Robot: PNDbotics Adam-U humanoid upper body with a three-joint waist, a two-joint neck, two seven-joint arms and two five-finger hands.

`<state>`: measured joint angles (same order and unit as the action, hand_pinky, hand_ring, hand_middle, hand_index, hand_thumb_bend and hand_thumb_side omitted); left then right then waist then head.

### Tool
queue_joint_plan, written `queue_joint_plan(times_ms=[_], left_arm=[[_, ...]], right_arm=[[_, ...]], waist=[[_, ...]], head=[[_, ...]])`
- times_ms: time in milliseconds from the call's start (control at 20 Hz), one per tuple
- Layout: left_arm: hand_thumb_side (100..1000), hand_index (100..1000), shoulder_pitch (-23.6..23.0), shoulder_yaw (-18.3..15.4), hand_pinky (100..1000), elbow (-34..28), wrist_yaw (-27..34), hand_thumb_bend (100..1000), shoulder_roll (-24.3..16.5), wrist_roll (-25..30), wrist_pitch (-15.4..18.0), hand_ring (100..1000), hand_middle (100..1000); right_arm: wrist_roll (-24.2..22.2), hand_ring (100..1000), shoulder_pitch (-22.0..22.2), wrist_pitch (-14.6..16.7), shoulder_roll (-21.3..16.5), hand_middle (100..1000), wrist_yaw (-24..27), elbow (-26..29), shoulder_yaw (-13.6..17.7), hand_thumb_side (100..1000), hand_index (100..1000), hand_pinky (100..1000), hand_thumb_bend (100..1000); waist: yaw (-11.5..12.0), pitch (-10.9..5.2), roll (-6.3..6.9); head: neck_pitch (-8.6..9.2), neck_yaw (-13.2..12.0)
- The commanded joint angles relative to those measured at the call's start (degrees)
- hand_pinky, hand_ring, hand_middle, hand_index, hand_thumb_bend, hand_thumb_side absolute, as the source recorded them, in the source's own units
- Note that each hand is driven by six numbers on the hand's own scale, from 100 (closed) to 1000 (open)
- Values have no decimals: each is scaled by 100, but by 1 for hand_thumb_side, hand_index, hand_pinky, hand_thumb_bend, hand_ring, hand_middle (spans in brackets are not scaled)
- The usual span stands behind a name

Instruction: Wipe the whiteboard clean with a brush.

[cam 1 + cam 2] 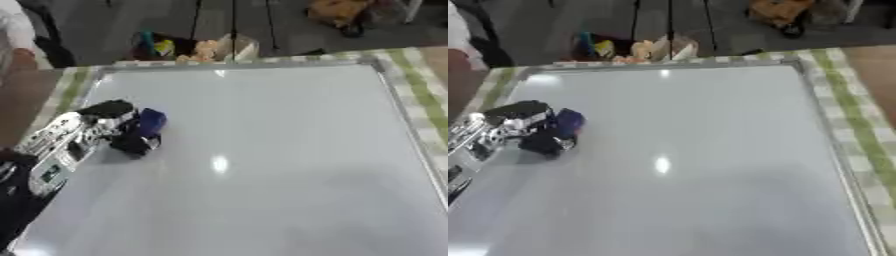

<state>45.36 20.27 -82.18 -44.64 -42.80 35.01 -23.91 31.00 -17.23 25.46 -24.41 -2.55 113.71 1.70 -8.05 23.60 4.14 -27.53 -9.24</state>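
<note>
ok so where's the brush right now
The blue brush is on the left side of the whiteboard, near its left edge and toward the far half, held in the left hand, whose fingers curl round it.

Glossy smooth whiteboard (262, 150), checked cloth (429, 100) beneath

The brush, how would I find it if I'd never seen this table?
Look at the big whiteboard that covers most of the table. Go to its left side, where the left robot hand comes in. The brush is the small dark blue thing held in its curled fingers, the only blue on the white surface.
</note>
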Motion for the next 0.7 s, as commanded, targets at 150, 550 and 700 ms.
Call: queue_joint_plan(times_ms=[150, 550, 700], left_arm=[[616, 707, 82, -96, 442, 5, -108, 102, -164, 55, -26, 575, 473], [616, 704, 93, -327, 441, 356, -135, 100, -175, 81, -201, 574, 473], [616, 702, 114, -415, 439, 472, -139, 100, -165, -1, -248, 573, 472]], right_arm=[[-26, 582, -42, 5, -61, 499, 30, 89, 9, 786, 691, 665, 100], [35, 585, -21, 57, -107, 501, 12, 89, 48, 787, 691, 668, 100], [57, 584, -17, 76, -109, 501, 7, 89, 49, 788, 691, 668, 100]], waist=[[11, -145, -20], [11, -154, -29], [12, -150, -31]], head=[[49, -11], [26, 1], [29, 5]])
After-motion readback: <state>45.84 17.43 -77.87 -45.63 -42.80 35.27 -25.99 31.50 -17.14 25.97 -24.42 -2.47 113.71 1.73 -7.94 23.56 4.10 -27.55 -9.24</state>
